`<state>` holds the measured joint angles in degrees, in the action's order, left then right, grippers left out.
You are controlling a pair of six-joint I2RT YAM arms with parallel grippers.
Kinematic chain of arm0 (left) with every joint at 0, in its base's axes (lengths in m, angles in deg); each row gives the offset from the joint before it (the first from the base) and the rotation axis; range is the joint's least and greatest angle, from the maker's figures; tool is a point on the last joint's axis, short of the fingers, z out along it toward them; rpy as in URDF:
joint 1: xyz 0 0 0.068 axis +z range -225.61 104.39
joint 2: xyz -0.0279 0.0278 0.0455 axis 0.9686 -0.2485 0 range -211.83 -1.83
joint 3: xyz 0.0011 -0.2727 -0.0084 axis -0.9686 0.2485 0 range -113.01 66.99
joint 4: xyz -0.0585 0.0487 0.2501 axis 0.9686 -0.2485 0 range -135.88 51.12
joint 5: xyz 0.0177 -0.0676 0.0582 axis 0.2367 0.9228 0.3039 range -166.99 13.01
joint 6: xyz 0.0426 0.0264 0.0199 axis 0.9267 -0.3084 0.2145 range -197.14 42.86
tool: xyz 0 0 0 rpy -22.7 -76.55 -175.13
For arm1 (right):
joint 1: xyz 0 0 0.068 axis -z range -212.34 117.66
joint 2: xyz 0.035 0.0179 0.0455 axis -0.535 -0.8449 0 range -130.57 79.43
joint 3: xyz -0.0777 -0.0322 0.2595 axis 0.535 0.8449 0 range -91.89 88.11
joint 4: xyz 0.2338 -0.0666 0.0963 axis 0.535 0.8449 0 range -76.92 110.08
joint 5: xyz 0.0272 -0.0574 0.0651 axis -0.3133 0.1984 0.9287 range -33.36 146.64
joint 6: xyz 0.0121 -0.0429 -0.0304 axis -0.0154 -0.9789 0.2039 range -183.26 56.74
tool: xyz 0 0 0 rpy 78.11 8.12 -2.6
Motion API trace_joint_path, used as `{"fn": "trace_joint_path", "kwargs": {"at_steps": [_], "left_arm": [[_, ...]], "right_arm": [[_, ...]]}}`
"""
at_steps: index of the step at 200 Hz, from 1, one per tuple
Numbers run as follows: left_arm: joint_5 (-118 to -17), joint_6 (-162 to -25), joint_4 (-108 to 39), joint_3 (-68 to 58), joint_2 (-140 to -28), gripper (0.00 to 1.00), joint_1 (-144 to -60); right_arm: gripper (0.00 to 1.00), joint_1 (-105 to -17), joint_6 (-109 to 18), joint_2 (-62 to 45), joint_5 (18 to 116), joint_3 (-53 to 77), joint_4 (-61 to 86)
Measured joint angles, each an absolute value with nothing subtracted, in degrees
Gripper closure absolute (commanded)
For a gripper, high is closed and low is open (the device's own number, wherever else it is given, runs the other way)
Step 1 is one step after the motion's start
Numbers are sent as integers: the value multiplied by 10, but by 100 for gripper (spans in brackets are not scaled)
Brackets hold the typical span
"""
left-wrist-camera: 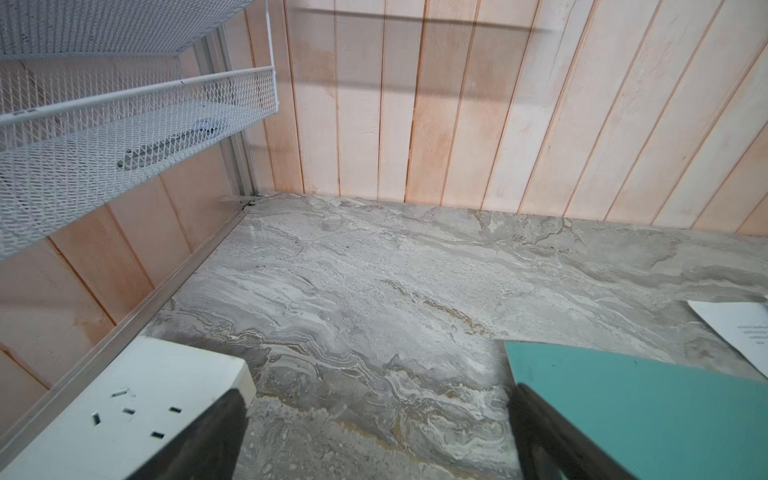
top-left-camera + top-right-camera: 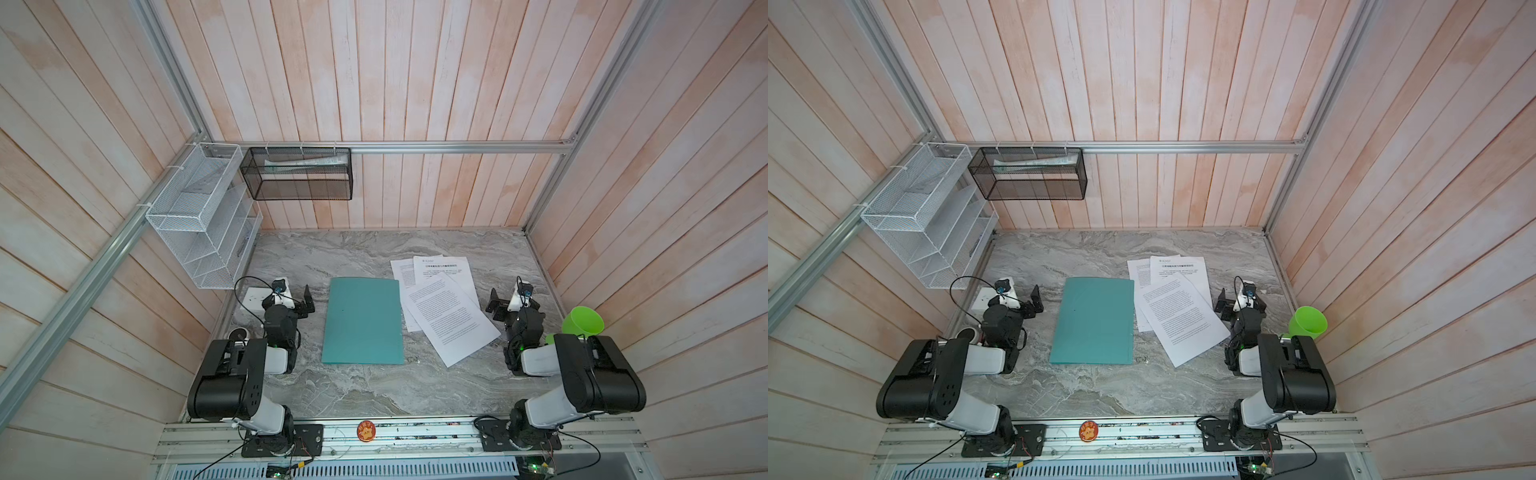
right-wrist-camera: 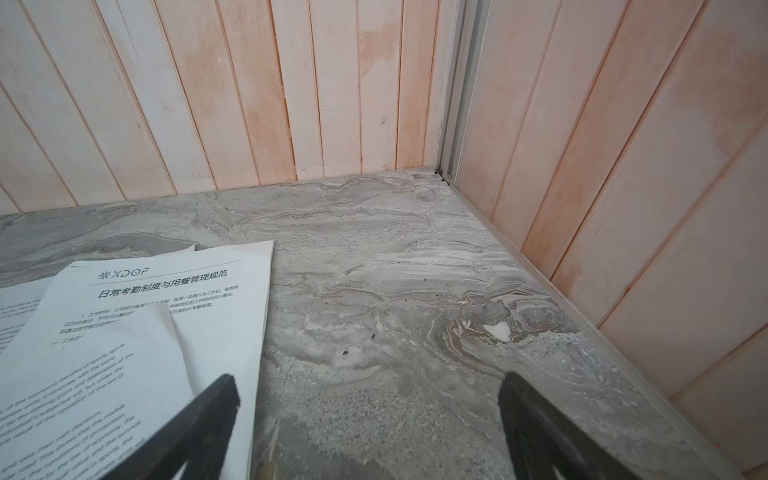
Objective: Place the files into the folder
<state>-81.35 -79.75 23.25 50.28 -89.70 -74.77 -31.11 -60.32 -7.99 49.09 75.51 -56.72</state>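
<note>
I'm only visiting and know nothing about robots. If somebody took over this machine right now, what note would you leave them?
Left gripper: open, empty, just left of the folder.
Right gripper: open, empty, just right of the files.
Folder: closed, lying flat in the middle of the table.
Files: three overlapping sheets, loose on the table beside the folder's right edge.
Done: nothing yet.
Left: open the folder and put all the sheets inside.

The left arm [image 2: 226, 374] and right arm [image 2: 598, 376] pair boxy black joints [image 2: 216, 392] with smooth white links [image 2: 274, 359] on black base plates [image 2: 312, 436]. Thin black cables [image 2: 235, 291] loop off them. The left gripper [image 1: 378, 392] and right gripper [image 3: 369, 380] are black.
</note>
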Motion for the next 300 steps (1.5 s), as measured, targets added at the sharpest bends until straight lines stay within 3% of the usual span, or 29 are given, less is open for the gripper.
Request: {"fn": "trace_joint_path", "kwargs": {"at_steps": [263,300], "left_arm": [[-834,-797,221,502,-890,0,-757],[-865,-809,48,399,-810,0,-769]], "right_arm": [[2,-311,-603,-80,486,755,-567],[2,-322,-605,-64,458,613,-387]]}}
